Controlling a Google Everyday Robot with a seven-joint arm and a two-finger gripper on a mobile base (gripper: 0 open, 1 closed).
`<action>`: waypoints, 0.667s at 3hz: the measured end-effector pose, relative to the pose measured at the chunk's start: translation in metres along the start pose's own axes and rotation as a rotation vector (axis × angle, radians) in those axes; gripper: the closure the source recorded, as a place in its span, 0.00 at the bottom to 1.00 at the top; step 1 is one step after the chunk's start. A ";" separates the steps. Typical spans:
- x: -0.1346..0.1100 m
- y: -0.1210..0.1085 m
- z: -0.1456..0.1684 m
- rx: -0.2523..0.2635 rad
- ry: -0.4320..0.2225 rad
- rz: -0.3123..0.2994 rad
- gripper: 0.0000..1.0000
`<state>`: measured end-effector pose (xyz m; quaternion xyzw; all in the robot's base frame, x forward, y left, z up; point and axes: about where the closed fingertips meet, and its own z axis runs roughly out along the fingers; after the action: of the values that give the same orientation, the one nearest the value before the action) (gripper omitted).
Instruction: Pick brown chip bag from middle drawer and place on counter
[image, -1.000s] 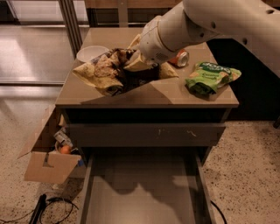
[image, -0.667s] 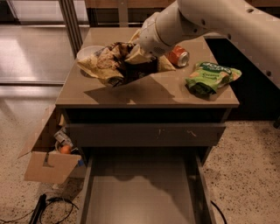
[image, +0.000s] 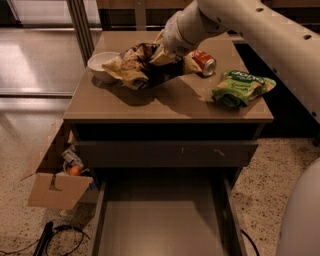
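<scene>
The brown chip bag (image: 137, 65), crumpled and glossy with cream edges, hangs just above the back left of the tan counter (image: 170, 102) and casts a shadow on it. My gripper (image: 162, 52) at the end of the white arm is shut on the middle of the bag's top edge, mostly hidden by the wrist and the bag. The bag's left end overlaps the rim of a white bowl (image: 100, 62). The middle drawer (image: 162, 225) is pulled open below, and its flat bottom is bare.
A red can (image: 202, 61) lies on its side just right of the gripper. A green chip bag (image: 241, 87) lies on the counter's right side. A closed drawer front (image: 165, 152) sits above the open one. A cardboard box (image: 52, 190) and a cable (image: 55, 235) are on the floor at left.
My arm has carried the brown bag a little farther back over the counter. The green bag, can and drawer have not moved.
</scene>
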<state>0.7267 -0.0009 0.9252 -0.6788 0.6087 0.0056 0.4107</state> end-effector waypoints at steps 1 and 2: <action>0.019 0.002 -0.013 0.004 0.021 0.004 1.00; 0.025 0.018 -0.025 0.005 0.009 -0.002 1.00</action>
<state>0.7055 -0.0341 0.9197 -0.6783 0.6100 0.0006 0.4096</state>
